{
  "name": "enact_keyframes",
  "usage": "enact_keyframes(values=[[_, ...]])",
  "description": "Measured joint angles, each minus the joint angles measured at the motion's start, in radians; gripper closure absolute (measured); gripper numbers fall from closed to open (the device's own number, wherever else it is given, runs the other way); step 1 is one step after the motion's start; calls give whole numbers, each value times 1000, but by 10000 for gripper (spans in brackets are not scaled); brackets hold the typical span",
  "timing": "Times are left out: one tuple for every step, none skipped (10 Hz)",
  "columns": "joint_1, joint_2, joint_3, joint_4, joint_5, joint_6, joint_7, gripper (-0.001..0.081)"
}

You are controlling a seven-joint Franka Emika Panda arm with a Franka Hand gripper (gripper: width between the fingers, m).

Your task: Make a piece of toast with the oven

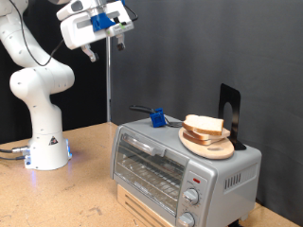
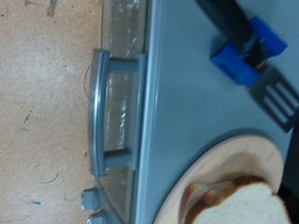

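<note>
The oven (image 1: 180, 165) is a silver-grey toaster oven standing on a wooden box, with its glass door shut. A round wooden plate (image 1: 213, 147) rests on its roof and carries a stack of toast (image 1: 204, 125), the top slice pale with a brown crust. My gripper (image 1: 105, 45) hangs high above the table, up and towards the exterior view's left of the oven, touching nothing. In the wrist view I look down on the oven roof (image 2: 177, 112), its door handle (image 2: 103, 112), the plate (image 2: 243, 159) and the toast (image 2: 238, 201). No fingers show there.
A blue block (image 1: 157, 118) with a black spatula (image 2: 280, 93) lies on the oven roof beside the plate. A black stand (image 1: 230, 109) rises behind the plate. The robot base (image 1: 47, 142) stands on the wooden table at the exterior view's left.
</note>
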Motion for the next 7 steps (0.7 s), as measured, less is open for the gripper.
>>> enact_keyframes(values=[[-9, 30, -9, -8, -6, 40, -1, -2], [-12, 66, -24, -11, -9, 69, -10, -2], [-10, 105, -44, -9, -5, 74, -29, -2], [-7, 141, -67, -4, 6, 74, -55, -2], [2, 176, -94, 6, 28, 63, -97, -2], [14, 208, -123, 19, 55, 52, -151, -2], [23, 235, -145, 31, 73, 51, -191, -2]])
